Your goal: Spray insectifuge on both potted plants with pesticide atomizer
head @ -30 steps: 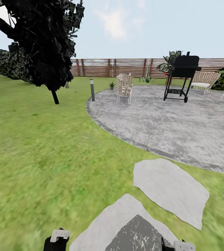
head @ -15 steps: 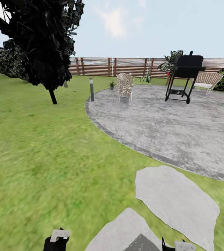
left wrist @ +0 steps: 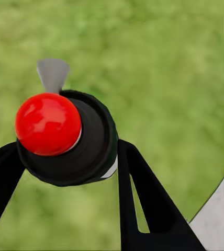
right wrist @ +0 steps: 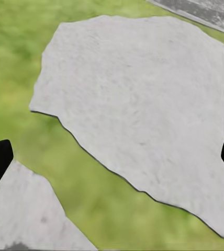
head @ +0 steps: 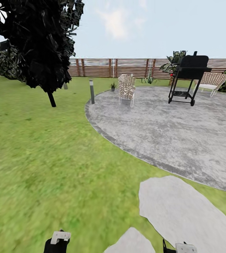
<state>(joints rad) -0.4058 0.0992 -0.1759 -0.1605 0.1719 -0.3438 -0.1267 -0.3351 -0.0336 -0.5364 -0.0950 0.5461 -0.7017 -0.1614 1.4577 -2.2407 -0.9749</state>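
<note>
Head view: green lawn [head: 39, 151] in front, a round grey gravel patio [head: 169, 130] ahead to the right, with a woven chair [head: 126, 88] and a black grill [head: 188, 72] on it. Small green potted plant [head: 113, 85] sits at the patio's far edge, near a brown slatted fence [head: 102, 67]. Dark tree [head: 39, 42] on the left. Flat grey stepping stone [head: 183, 211] close in.

Left wrist view: left gripper [left wrist: 65, 157], its black fingers closed around the pesticide atomizer [left wrist: 70, 138], whose dark round body and red dot face the camera, above grass.

Right wrist view: right gripper [right wrist: 112, 157] spread wide, holding nothing, over the stepping stone [right wrist: 143, 104].
</note>
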